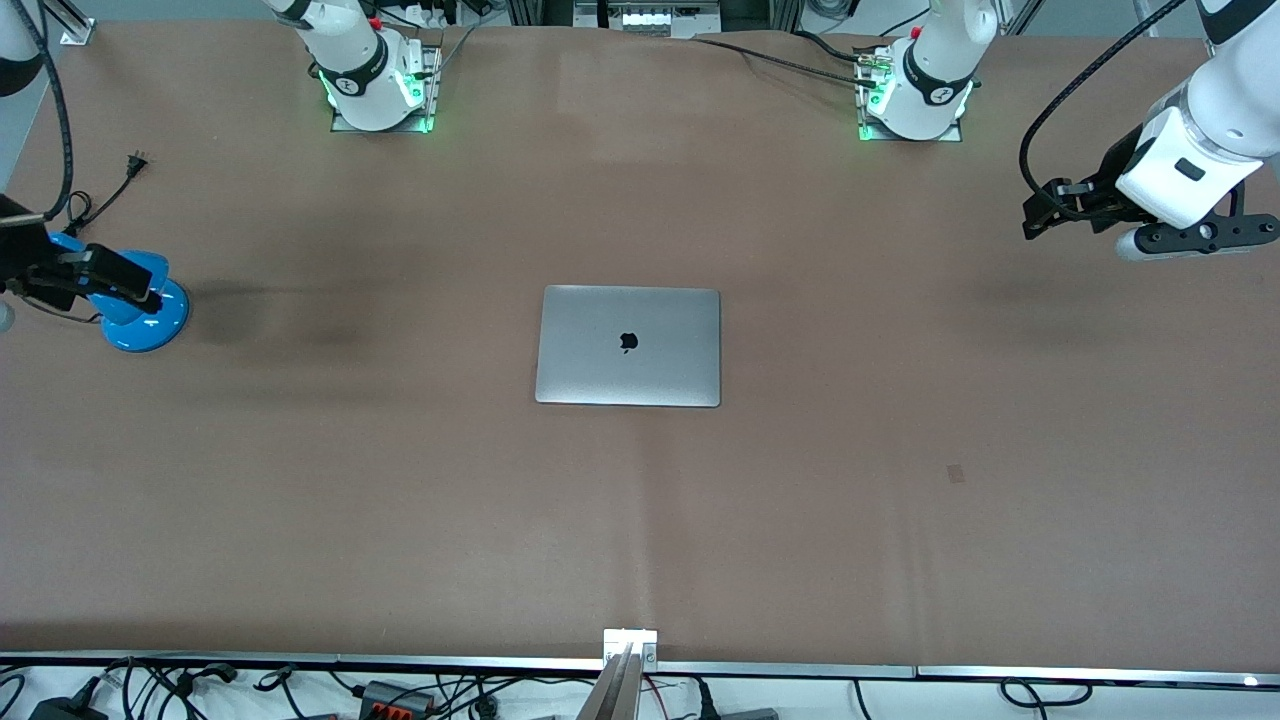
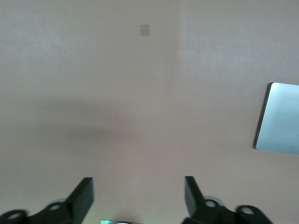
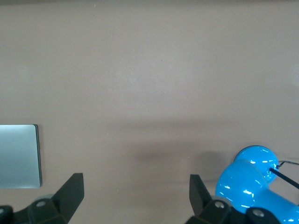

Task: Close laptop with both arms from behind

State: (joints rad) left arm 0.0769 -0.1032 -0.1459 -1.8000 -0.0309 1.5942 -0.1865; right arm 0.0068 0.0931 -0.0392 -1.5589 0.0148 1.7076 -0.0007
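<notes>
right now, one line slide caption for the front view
Closed laptop flat mid-table, both arms pulled aside, left pincer and right pincer empty.

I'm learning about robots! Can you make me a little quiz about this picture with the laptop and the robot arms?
1. True or false: the laptop is shut.
2. What blue thing stands toward the right arm's end of the table?
3. The left gripper is: A) holding the laptop B) open over bare table C) on the lamp.

Key
1. True; its lid lies flat, logo up.
2. The blue desk lamp.
3. B. The right gripper is open and empty too.
</notes>
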